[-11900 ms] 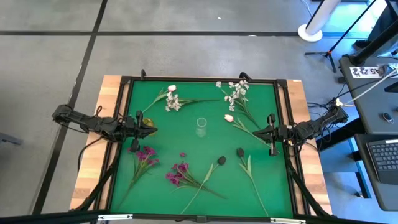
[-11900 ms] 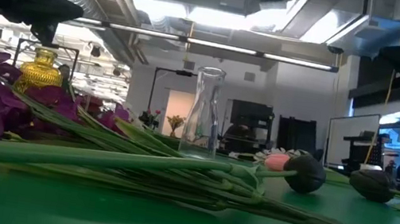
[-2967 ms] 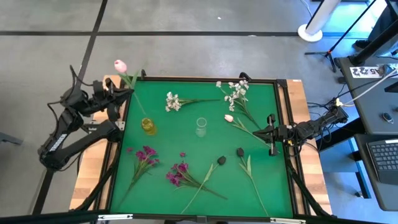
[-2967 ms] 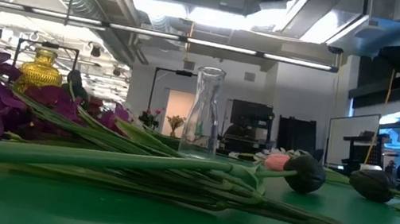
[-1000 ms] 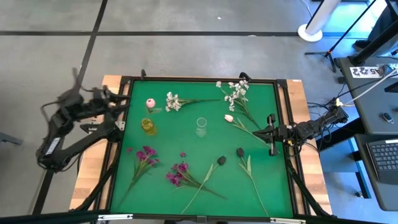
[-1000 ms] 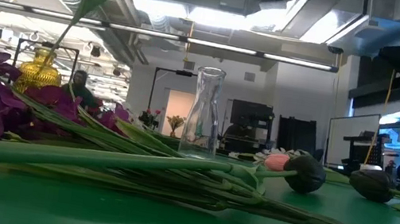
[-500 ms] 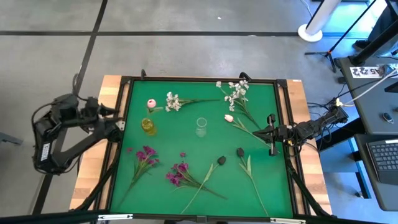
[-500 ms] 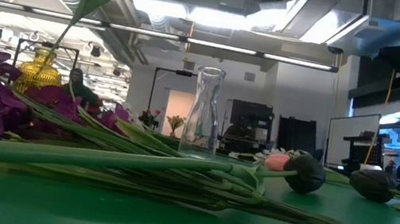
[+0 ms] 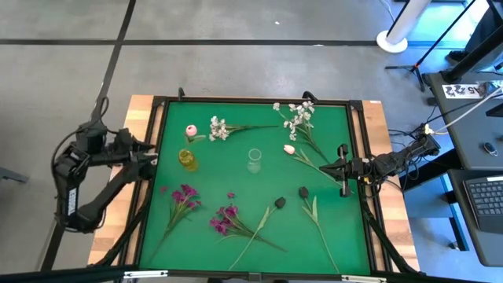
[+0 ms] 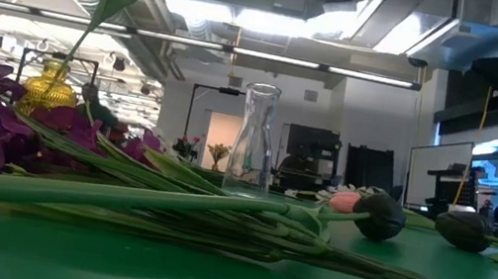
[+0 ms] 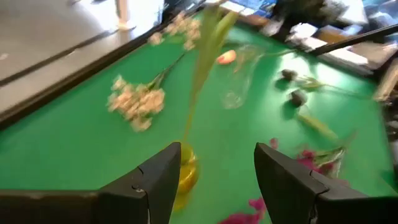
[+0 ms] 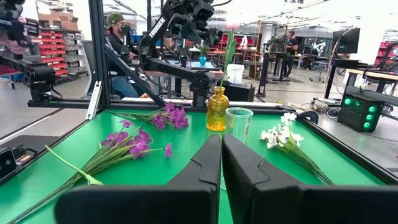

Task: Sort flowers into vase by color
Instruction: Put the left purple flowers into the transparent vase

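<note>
My left tool (image 11: pixel 217 152) is standing half open and is holding nothing. It is hanging just outside the edge of the table (image 9: pixel 259 259) and is facing inward. My right tool (image 9: pixel 342 168) is waiting shut and empty at the opposite edge.

Straight ahead of the left tool, and near it, the yellow vase (image 9: pixel 187 159) is standing with one pink flower (image 9: pixel 190 130) already upright in it. Just past this vase the small white sprig (image 9: pixel 218 128) is lying flat. Its head is pointing back toward my left tool and its stem is running away from it, toward the right tool. I am judging that this one is coming next and that the left tool is nearer to it. It will have to reach over the head to find the stem.

I am counting:
- Two vases: the yellow one and the clear glass vase (image 9: pixel 254 160), which is empty.
- Two white sprigs; the bigger one (image 9: pixel 299 118) is closer to the right tool.
- One pink bud (image 9: pixel 289 148), still lying down, with its stem reaching almost to the right tool.
- Two purple bunches (image 9: pixel 185 194).
- Two dark-headed flowers (image 9: pixel 303 191).
</note>
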Available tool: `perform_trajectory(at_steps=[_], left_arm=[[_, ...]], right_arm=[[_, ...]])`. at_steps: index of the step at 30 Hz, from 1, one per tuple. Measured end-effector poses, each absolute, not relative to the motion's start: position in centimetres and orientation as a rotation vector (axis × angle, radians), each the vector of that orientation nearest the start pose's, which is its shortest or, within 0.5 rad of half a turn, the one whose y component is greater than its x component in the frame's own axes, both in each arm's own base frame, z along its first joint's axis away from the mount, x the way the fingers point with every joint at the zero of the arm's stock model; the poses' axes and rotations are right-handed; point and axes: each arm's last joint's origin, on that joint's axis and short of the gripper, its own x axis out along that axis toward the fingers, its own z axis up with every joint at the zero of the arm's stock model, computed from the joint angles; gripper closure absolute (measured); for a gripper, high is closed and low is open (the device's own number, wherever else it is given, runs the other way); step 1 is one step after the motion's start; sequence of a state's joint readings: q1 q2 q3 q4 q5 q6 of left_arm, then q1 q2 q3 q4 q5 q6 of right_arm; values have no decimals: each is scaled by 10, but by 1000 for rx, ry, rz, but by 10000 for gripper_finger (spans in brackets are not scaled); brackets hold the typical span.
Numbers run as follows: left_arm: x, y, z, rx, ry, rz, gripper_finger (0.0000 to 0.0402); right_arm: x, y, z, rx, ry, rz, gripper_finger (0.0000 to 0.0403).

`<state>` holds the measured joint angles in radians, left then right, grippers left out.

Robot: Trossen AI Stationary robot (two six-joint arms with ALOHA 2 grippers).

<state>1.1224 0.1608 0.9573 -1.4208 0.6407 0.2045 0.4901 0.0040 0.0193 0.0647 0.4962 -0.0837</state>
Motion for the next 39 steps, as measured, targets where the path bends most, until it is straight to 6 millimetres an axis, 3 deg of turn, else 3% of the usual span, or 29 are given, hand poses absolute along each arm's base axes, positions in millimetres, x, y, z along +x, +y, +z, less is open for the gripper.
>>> perform_trajectory(at_steps=[8, 13, 20, 24, 31, 34, 39], left_arm=[[6, -37, 326, -233, 268, 413, 202], [5, -32, 325, -216, 316, 500, 202], [4, -26, 329, -176, 327, 492, 202], [2, -20, 336, -189, 263, 651, 202], [-8, -9, 346, -226, 132, 1183, 207], [-8, -7, 355, -226, 8, 1219, 221], [-5, -9, 384, -162, -309, 1060, 250]], right_arm=[[89, 32, 176, -46, -70, -9, 386], [89, 32, 176, -46, -70, -9, 386], [89, 32, 176, -46, -70, -9, 386], [89, 32, 176, -46, -70, -9, 386], [89, 32, 176, -46, -70, -9, 386], [89, 32, 176, -46, -70, -9, 386], [89, 32, 176, -46, -70, -9, 386]])
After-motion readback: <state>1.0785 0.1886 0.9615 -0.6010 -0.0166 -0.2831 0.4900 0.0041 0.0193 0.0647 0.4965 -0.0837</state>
